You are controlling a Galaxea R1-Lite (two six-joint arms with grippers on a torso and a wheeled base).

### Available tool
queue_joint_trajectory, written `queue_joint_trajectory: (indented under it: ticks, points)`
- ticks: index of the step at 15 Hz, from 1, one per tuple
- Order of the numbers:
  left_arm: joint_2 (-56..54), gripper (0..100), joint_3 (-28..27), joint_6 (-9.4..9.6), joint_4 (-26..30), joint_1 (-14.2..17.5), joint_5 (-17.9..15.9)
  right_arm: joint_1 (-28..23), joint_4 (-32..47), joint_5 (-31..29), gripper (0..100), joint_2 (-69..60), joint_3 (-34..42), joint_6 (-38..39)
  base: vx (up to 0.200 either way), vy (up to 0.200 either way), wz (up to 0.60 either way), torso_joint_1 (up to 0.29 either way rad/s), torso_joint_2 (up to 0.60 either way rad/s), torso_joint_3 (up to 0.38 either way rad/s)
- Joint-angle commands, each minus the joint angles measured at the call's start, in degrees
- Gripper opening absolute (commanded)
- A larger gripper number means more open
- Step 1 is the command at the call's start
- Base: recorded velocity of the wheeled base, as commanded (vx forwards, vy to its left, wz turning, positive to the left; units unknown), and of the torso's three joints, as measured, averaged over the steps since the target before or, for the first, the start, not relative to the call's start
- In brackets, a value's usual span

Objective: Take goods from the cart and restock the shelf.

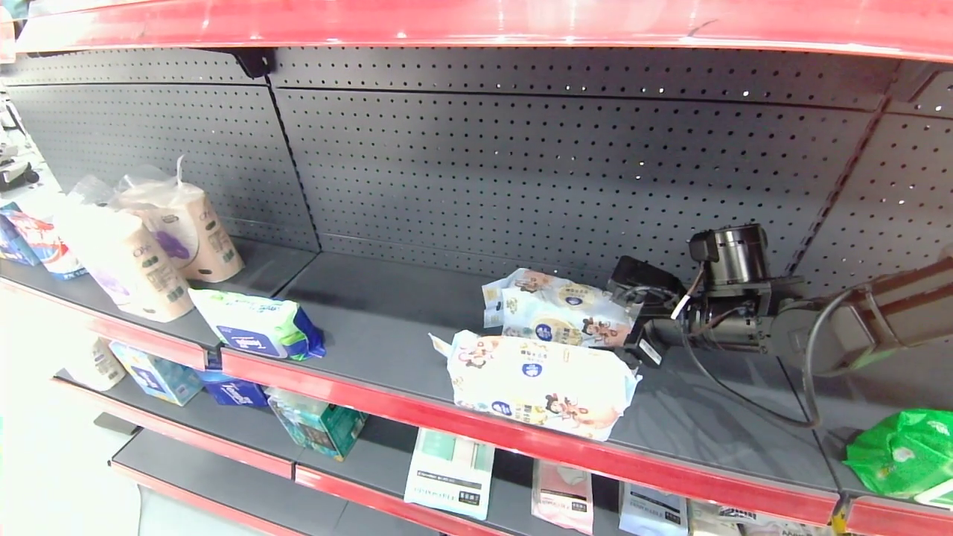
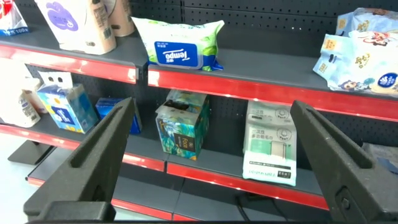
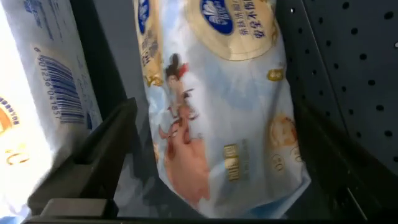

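The right gripper [image 1: 636,313] has its jaws released, straddling a wipes pack [image 1: 555,305] that lies on the shelf [image 1: 387,313] at 12 o'clock of another pack [image 1: 543,380]. The left gripper [image 2: 211,118] has its jaws released, holding nothing.

Bare shelf [image 1: 387,320] between green-blue pack [image 1: 257,325] and wipes pack [image 1: 543,383].

The grey metal shelf [image 1: 387,320] has a pegboard back panel [image 1: 566,164] spanning 9 to 3 o'clock, with glare on the red rail [image 1: 447,22] at 12. Pale floor [image 1: 52,447] shows at 8 o'clock.
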Motion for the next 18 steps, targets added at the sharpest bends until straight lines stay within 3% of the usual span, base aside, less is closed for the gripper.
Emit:
queue_joint_trajectory:
  ticks: [1, 6, 10, 18]
  points:
    - [0.0, 100, 0.0, -0.01, 0.0, 0.0, 0.0, 0.0, 0.0, 0.1, 100, -0.1, 0.2, 0.0, 0.0, 0.0, 0.0, 0.0, 0.0, 0.0]
    - [0.0, 100, 0.0, -0.01, 0.0, 0.0, 0.0, -2.7, 0.0, -2.3, 100, -2.6, 1.0, 1.2, 0.0, 0.0, 0.0, 0.0, 0.0, 0.0]
    - [0.0, 100, 0.0, -0.01, 0.0, 0.0, -0.1, -5.0, -0.1, -5.1, 100, -6.6, 8.0, 2.3, 0.0, 0.0, 0.0, 0.0, 0.0, 0.0]
    - [0.0, 100, 0.0, -0.01, 0.0, 0.0, 0.0, -4.9, -0.1, -11.5, 100, -6.4, 5.7, 6.5, 0.0, 0.0, 0.0, 0.0, 0.0, 0.0]
